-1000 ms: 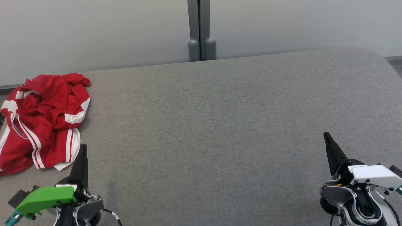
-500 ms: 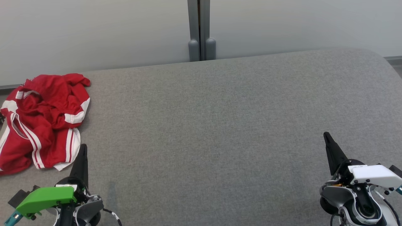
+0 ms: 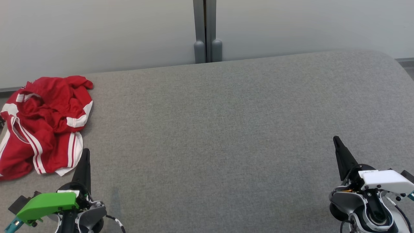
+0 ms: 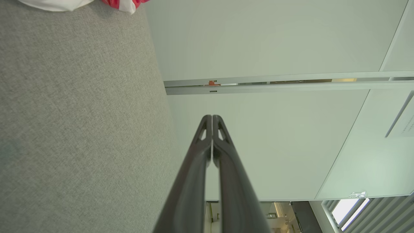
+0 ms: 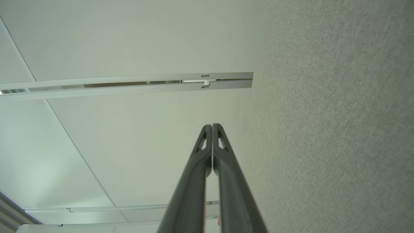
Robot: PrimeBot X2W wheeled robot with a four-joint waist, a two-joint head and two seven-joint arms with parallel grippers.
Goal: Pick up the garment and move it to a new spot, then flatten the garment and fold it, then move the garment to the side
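While one red garment [image 3: 42, 126] lies crumpled, two end effectors [image 3: 85, 152] [image 3: 336, 140], both closed, empty

No legible text or labels — none.

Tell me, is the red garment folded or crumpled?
Crumpled. The red garment lies bunched in a heap on the grey surface, white stripes twisting every way, no flat folded edges.
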